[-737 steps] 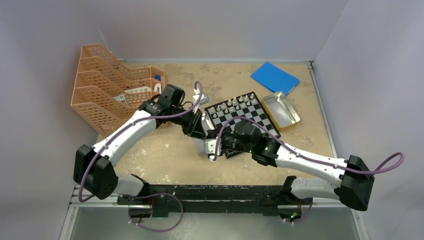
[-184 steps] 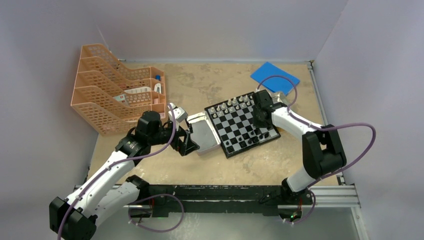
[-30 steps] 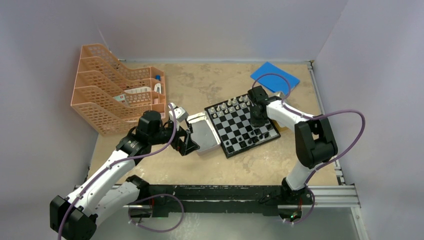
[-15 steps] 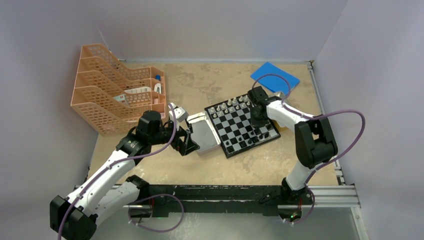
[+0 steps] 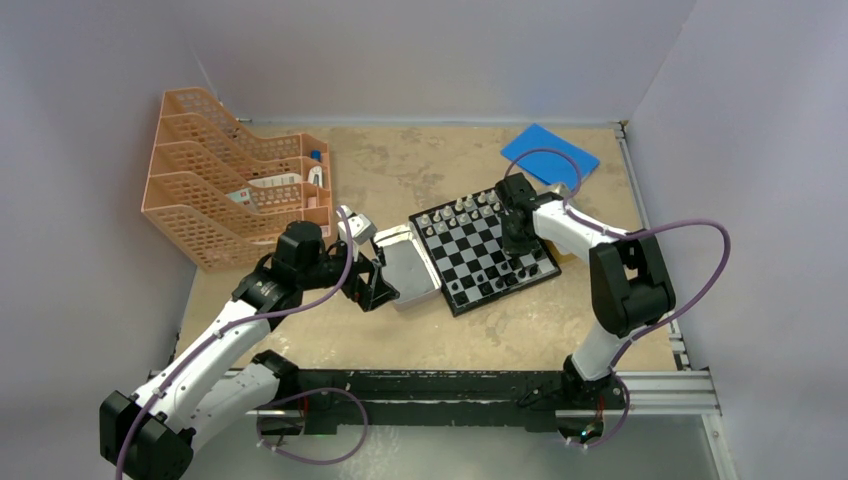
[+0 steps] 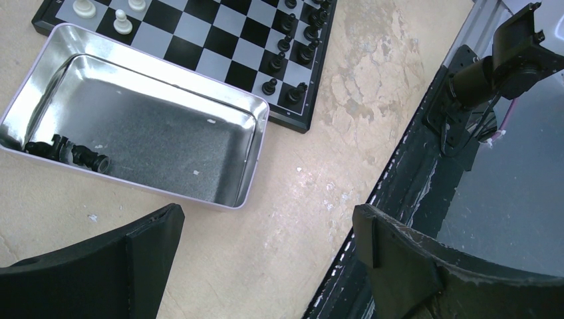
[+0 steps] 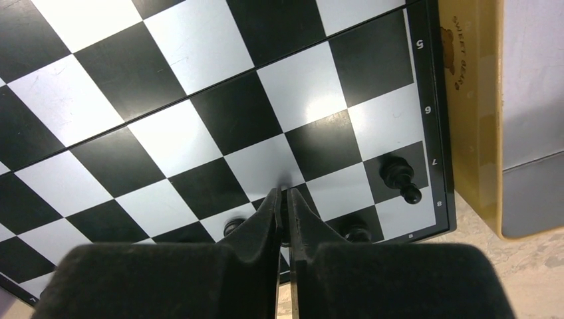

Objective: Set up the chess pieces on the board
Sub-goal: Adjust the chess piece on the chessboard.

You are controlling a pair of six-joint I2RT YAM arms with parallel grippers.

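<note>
- Two grippers show. The left gripper [image 6: 266,216] hangs wide open and empty above the table [image 6: 332,133], near the tin [image 6: 153,143].
- The tin lies open-side up, its long side just beside the board [image 5: 478,252], on the board's left in the top view.
- A few black pieces [image 6: 66,151] lie on their sides in one corner of the tin; the rest of its floor is bare metal.
- The board sits mid-table, turned at a slant.
- White pieces [image 5: 460,207] stand along its far edge.
- More black pieces [image 6: 292,50] stand in two rows along the edge nearer the arm bases.
- The right gripper [image 7: 282,195] points down over the right part of the board, close above the black rows.
- Its fingers are drawn almost together, with only a thin slit between them. I cannot tell whether a piece is pinched at the tips.
- A black pawn [image 7: 398,176] stands on the edge square beside the border mark 7.
- Two other black pieces are partly hidden behind the right gripper's fingers.
- A gold tin [image 7: 469,113] lies just beside the board's right edge.
- A blue pad [image 5: 550,155] lies at the far right of the table, apart from the board.
- An orange rack [image 5: 230,190] stands at the far left.
</note>
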